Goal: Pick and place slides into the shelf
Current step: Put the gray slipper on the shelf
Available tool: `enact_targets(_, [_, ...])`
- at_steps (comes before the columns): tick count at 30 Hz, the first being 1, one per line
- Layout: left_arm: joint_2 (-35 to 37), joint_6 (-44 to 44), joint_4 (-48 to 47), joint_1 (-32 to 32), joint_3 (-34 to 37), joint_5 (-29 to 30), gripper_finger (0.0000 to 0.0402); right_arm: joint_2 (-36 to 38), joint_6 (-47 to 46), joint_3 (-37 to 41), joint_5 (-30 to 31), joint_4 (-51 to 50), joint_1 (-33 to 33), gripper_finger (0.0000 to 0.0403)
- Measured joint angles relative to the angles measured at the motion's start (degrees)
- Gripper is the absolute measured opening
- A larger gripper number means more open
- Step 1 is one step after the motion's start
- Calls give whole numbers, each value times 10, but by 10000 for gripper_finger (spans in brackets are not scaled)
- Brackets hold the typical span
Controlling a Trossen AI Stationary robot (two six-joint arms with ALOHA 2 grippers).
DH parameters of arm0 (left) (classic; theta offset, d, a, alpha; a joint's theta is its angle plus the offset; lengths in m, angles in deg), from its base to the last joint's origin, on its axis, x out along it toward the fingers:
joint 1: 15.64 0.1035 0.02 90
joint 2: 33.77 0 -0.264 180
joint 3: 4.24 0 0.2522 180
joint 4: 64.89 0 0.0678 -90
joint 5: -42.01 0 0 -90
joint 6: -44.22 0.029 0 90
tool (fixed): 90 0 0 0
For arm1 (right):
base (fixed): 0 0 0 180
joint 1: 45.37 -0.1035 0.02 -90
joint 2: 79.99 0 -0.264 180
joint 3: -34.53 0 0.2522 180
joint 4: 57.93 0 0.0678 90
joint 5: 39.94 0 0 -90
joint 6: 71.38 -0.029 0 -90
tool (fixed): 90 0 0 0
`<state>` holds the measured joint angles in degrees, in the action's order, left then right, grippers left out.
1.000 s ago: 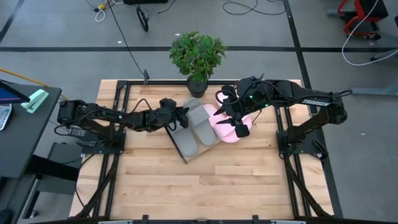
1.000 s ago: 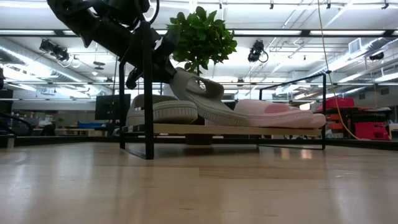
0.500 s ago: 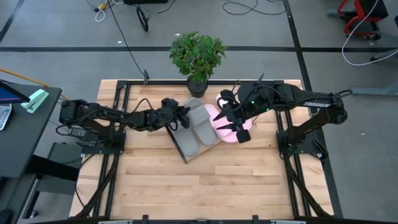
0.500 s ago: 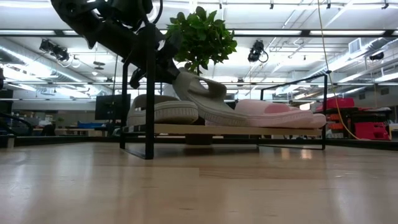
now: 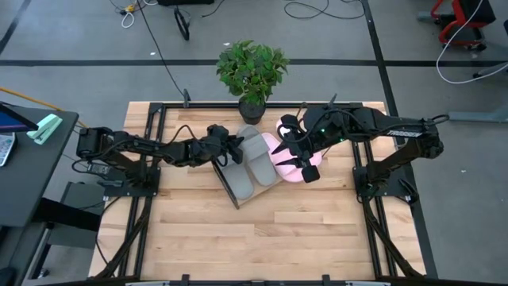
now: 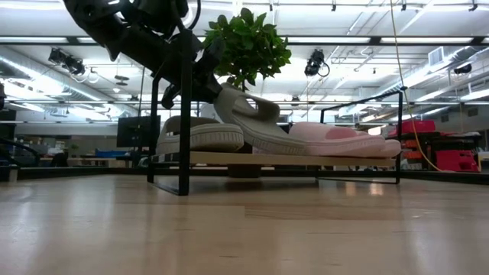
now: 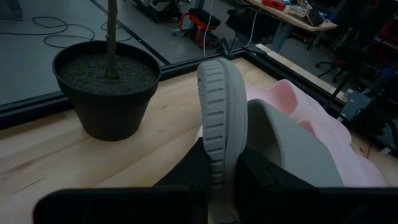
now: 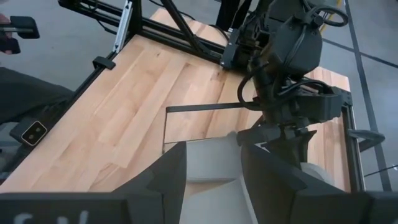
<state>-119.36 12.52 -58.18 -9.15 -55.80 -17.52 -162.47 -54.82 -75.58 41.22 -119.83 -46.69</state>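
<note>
My left gripper (image 5: 231,151) (image 7: 217,169) is shut on one grey slide (image 5: 259,157) (image 6: 248,122), which slants down toward the shelf (image 5: 237,195) (image 6: 252,159). The other grey slide (image 5: 241,175) (image 6: 200,137) lies flat on the shelf board. The pink pair (image 5: 286,165) (image 6: 336,137) lies beside them, toward the table's right. My right gripper (image 5: 299,161) (image 8: 212,177) hovers open over the pink pair and faces the left gripper. My left gripper pinches the grey slide's sole edge (image 7: 219,134) at its raised end between the two fingers (image 7: 264,183), reaching in from the table's left. The slide stands on edge and tilted. Its raised end (image 6: 221,95) is in the air and its lower end (image 6: 286,143) rests by the pink slides.
A potted plant (image 5: 252,67) (image 7: 109,93) stands just beyond the shelf at the table's far edge. Black frame rails (image 5: 157,143) run along the table's left and right sides. Bare wooden tabletop (image 5: 254,238) stretches out on the shelf's near side.
My right gripper has stayed nearly in place, over the pink pair, and its arm has changed its bend. My left gripper has held the tilted grey slide nearly in place.
</note>
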Motion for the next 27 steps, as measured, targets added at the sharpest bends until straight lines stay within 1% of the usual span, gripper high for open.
enact_targets(7, [0,-14,-6,4,-1,-4,45,0,0,0,0,0,0,158])
enact_targets(11, [0,-33,-5,20,-2,-49,45,0,0,0,0,0,0,158])
enact_targets(15, [3,-23,-5,26,-2,-65,45,0,0,0,0,0,0,158])
enact_targets(24, [2,-16,-42,28,-45,-114,45,0,-4,0,0,0,0,158])
enact_targets(27, [2,-15,-45,28,-49,-127,45,0,-4,2,0,0,0,158])
